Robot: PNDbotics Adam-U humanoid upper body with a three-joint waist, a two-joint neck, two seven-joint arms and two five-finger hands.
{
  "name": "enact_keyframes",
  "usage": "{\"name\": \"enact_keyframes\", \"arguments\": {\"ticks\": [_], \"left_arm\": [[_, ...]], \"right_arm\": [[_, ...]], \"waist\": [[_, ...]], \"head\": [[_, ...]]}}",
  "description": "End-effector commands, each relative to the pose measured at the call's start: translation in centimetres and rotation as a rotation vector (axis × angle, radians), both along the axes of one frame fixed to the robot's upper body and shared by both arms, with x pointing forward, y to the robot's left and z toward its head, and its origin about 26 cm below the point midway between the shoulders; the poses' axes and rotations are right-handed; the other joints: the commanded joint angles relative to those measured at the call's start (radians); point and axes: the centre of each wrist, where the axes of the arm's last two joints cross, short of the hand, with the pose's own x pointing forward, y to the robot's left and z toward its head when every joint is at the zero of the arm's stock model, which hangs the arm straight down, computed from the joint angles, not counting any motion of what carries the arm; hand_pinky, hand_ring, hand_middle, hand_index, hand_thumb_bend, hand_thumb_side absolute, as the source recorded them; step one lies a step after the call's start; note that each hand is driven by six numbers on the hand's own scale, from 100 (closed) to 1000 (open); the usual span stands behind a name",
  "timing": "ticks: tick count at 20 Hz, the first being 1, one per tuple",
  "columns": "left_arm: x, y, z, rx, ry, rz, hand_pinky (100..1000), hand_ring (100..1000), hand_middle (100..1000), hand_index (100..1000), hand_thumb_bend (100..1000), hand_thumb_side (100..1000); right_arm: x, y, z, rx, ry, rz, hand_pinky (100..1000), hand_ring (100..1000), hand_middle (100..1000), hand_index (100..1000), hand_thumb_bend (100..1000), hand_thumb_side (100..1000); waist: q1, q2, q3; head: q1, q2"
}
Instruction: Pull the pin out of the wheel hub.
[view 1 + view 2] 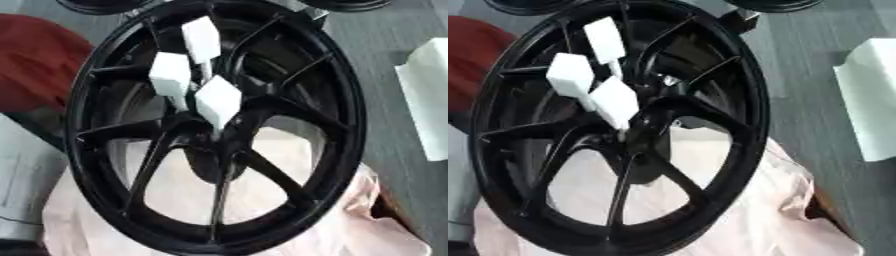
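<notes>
The hub (219, 125) lies on pink cloth (350, 220), likely as padding. 3 white pins (216, 100) stand around 12 o'clock of its centre. No hand shows, so I cannot tell the fingers' state.

Floor: grey wood-grain planks (385, 45) | left: dark red rounded cushion (35, 60) | right: white foam block (872, 95) | below: pale pink crumpled cloth (772, 220)

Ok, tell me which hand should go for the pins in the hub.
Left, tentatively. Neither hand shows in either view, so this rests on layout alone: the white-topped pins stand left of the middle of the wheel, and a white box lies on the right side.
</notes>
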Motion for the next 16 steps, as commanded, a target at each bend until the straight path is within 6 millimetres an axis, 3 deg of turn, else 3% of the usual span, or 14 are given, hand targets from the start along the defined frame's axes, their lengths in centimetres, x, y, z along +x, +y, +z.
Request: {"name": "enact_keyframes", "arguments": {"ticks": [1, 4, 6, 12, 16], "left_arm": [[-0.6, -0.1, 2.5, 0.192, 0.02, 0.004, 832, 762, 725, 860, 100, 820], [-0.4, -1.2, 3.8, 0.338, 0.063, -0.025, 831, 768, 736, 859, 100, 809], [-0.2, -2.2, 4.7, 0.426, 0.086, -0.051, 833, 774, 744, 863, 100, 868], [0.7, -5.8, 6.7, 0.693, 0.181, -0.108, 841, 784, 769, 867, 100, 913], [2.1, -8.5, 6.9, 0.778, 0.196, -0.145, 842, 786, 771, 869, 100, 964]], "right_arm": [[-0.4, -0.4, 0.8, -0.048, -0.017, -0.017, 842, 763, 673, 681, 100, 438], [-0.5, -0.5, 0.6, -0.054, -0.01, -0.028, 842, 763, 673, 681, 100, 436], [-0.6, -0.5, 0.5, -0.058, -0.006, -0.031, 842, 763, 673, 681, 100, 437], [-0.7, -0.4, 0.2, -0.063, 0.008, -0.035, 842, 763, 673, 681, 100, 441], [-0.7, -0.4, 0.2, -0.067, 0.012, -0.036, 842, 763, 673, 680, 100, 439]], "waist": [[-0.001, -0.029, 0.003], [-0.002, -0.031, 0.006], [-0.004, -0.031, 0.006], [-0.007, -0.031, 0.007], [-0.006, -0.033, 0.009]], "head": [[-0.024, 0.005], [-0.036, 0.006], [-0.041, 0.007], [-0.053, 0.005], [-0.055, 0.008]]}}
